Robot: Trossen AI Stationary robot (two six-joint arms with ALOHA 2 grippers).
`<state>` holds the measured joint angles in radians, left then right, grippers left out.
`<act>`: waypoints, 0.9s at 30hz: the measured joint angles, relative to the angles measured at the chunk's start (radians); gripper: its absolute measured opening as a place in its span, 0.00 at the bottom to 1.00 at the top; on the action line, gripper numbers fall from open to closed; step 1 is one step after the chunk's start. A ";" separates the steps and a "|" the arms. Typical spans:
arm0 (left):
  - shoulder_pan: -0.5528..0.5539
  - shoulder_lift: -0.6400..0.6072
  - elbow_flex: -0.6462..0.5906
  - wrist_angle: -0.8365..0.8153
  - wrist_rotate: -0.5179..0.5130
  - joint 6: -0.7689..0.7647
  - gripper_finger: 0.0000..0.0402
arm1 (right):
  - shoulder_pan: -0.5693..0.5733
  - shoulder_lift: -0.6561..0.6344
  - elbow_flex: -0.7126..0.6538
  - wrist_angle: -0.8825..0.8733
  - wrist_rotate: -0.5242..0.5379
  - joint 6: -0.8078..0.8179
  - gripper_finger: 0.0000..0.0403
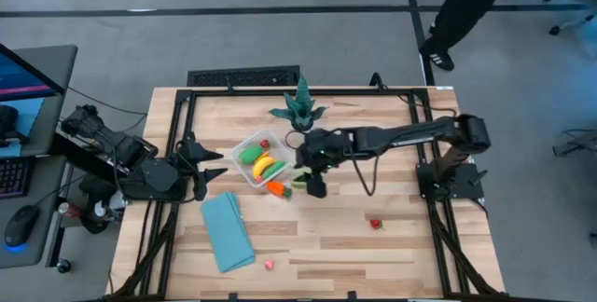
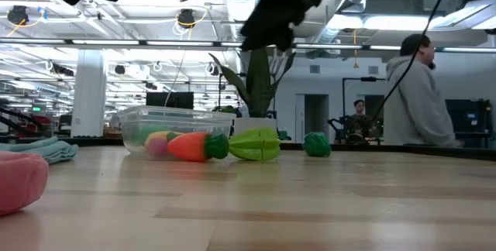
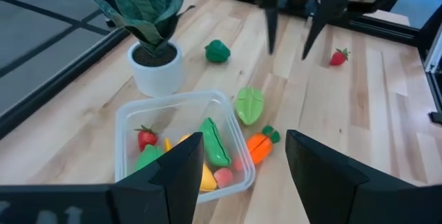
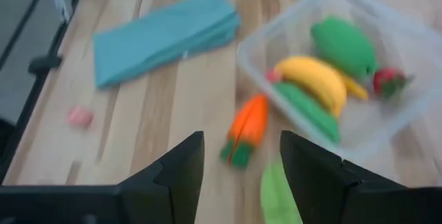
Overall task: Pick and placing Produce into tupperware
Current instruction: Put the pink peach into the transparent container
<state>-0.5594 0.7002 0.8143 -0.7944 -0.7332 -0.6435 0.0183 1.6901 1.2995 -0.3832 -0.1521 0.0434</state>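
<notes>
Above the star fruit, your right pincer (image 1: 315,186) hangs open.
Line it up, drop straight down, squeeze gently.

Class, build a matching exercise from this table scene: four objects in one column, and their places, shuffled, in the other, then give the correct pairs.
Things:
1. banana
2. carrot
3. blue cloth
4. strawberry

Places:
A. alone on bare wood below the right arm
B. inside the tupperware
C. just outside the tupperware
D. folded below the left gripper

Pairs: 1-B, 2-C, 3-D, 4-A
</notes>
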 joint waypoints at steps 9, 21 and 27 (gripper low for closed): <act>0.000 0.000 0.000 0.000 -0.013 0.004 0.49 | 0.072 -0.113 -0.005 -0.276 0.027 0.061 0.43; 0.000 0.084 0.000 0.130 0.304 0.095 0.49 | 0.270 -0.339 -0.197 -0.329 0.224 0.366 0.41; 0.000 0.210 0.000 0.193 0.476 0.091 0.49 | 0.413 -0.472 -0.314 -0.328 0.413 0.564 0.41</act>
<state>-0.5594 0.9101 0.8139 -0.6013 -0.2567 -0.5526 0.4310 1.2185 0.9859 -0.7108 0.2608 0.6070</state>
